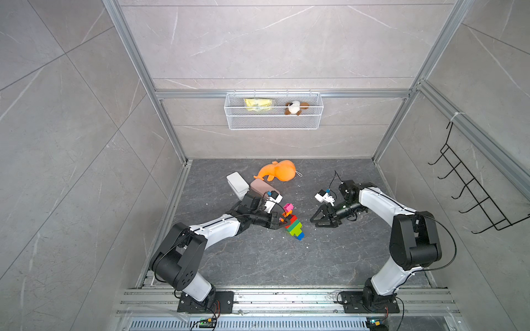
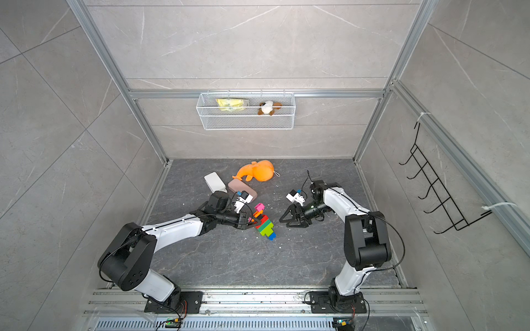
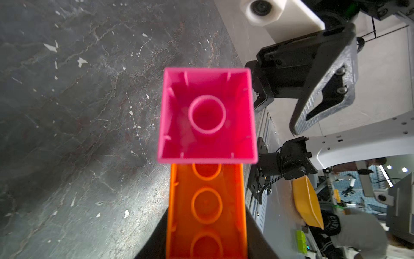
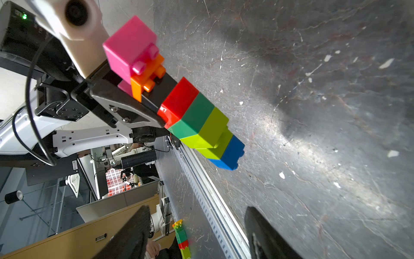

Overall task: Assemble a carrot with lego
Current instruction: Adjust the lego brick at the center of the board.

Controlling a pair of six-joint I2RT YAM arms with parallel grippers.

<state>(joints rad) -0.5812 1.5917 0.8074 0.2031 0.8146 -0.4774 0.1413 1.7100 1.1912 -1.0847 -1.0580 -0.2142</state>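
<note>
Glossy, smooth plastic on carrot (image 4: 197, 116) bricks. Dark veined stone-look bench (image 1: 258, 258), matt, white-flecked. White wire-mesh basket (image 1: 274, 125), upper centre. Matt, soft-looking orange toy (image 1: 284, 170).

Overhead pair, wrist-cams near carrot (image 1: 293, 226) (seemingly)

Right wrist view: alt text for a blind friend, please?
A tapered lego carrot, pink at its wide end, then orange, red, green, lime-green and a blue tip, is clamped near the orange brick by the left gripper. Behind lies a dark marbled tabletop; the right gripper stands open and empty in front.
</note>
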